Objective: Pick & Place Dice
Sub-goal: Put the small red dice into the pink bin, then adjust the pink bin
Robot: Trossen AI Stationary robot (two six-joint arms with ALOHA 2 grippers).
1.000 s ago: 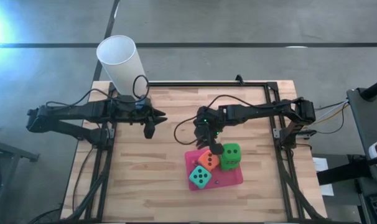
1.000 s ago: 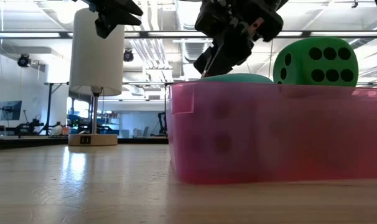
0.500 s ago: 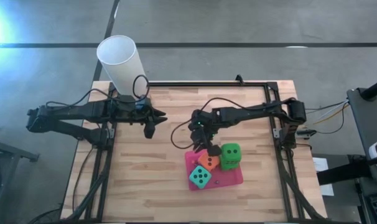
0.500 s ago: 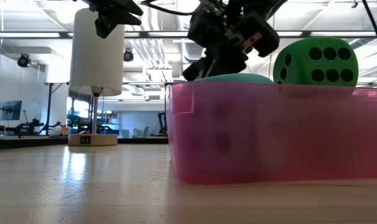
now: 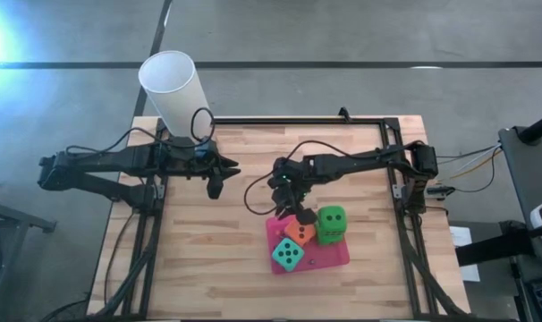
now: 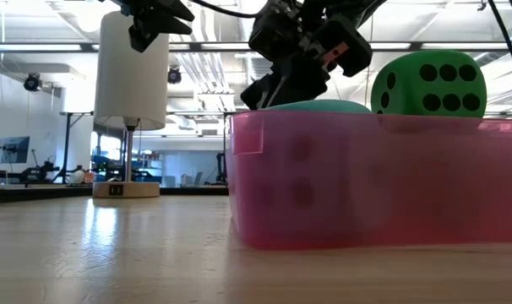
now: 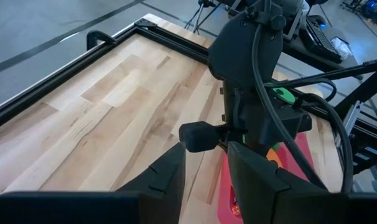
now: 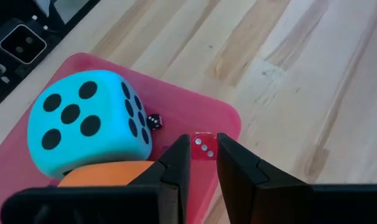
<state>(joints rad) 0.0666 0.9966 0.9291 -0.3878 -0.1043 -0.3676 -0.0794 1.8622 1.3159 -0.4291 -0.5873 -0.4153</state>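
While the wooden table (image 5: 208,259) fills most of what lies under me, the pink tray (image 5: 335,255) sits toward my right arm's side with the dice on it. The green die (image 5: 332,224) is the biggest, then the teal die (image 5: 288,256), then the orange die (image 5: 299,232) leaning on the teal one. My right gripper (image 5: 289,212) hangs just above the tray's far edge, beside the orange die, fingers (image 8: 170,168) nearly pressed together and pinching nothing. Two tiny dice, a red one (image 8: 204,145) and a dark one (image 8: 153,121), lie below them. My left gripper (image 5: 215,186) waits well apart, its fingers slightly parted, near the white lamp (image 5: 175,93). Beyond the table is a lit workshop.
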